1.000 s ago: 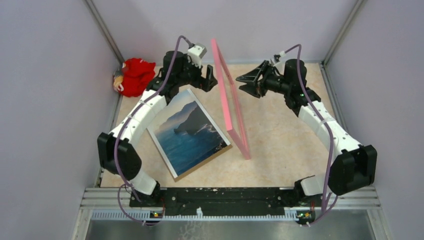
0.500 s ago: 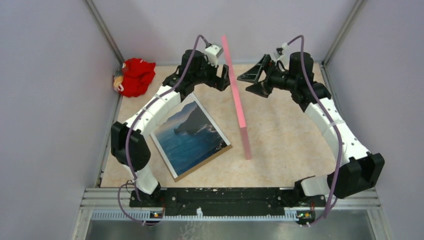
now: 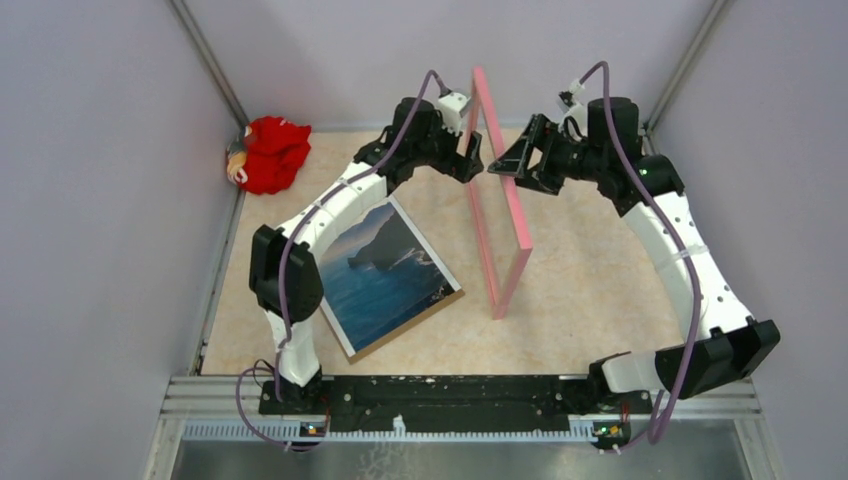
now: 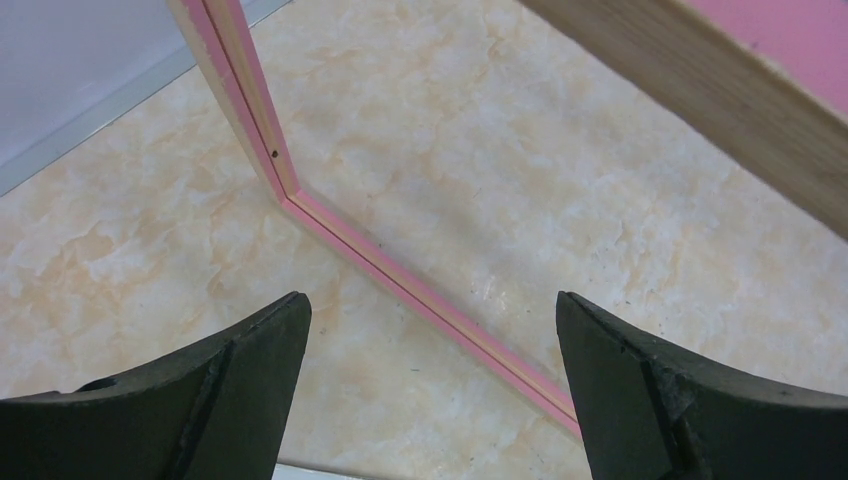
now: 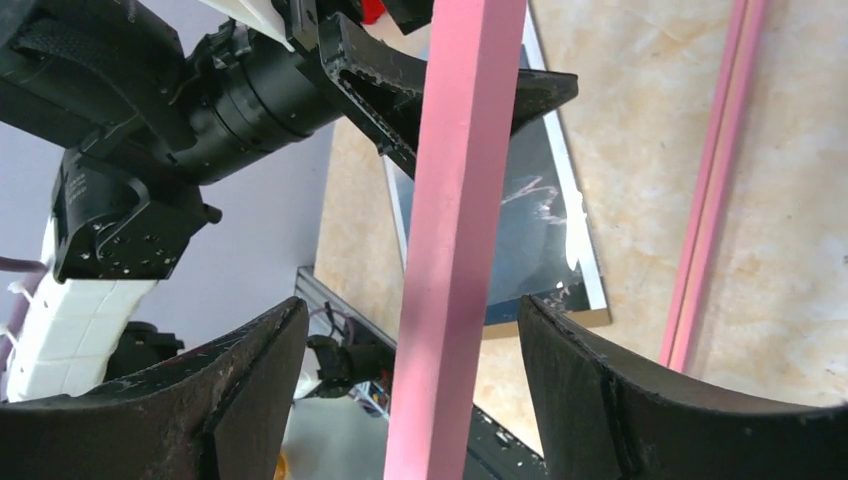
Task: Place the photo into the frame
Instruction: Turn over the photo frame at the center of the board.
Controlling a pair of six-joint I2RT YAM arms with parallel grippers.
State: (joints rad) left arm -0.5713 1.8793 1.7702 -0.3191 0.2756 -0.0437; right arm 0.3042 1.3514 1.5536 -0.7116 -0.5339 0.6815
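The pink frame (image 3: 503, 160) stands on its long edge mid-table, its top rail leaning to the right. My left gripper (image 3: 474, 162) is open just left of the top rail; its wrist view shows the lower rail (image 4: 420, 290) on the table beyond the open fingers. My right gripper (image 3: 503, 175) is open on the right side. In the right wrist view the top rail (image 5: 455, 230) passes between its fingers without touching them. The photo (image 3: 385, 265) lies face up on a brown board, left of the frame, and shows in the right wrist view (image 5: 540, 230).
A red soft toy (image 3: 270, 150) lies in the far left corner. Lilac walls close in the table on three sides. The black arm base rail (image 3: 440, 390) runs along the near edge.
The frame's top rail has swung from leaning left to leaning right. My left gripper followed it rightward, and my right gripper opened wider around the rail.
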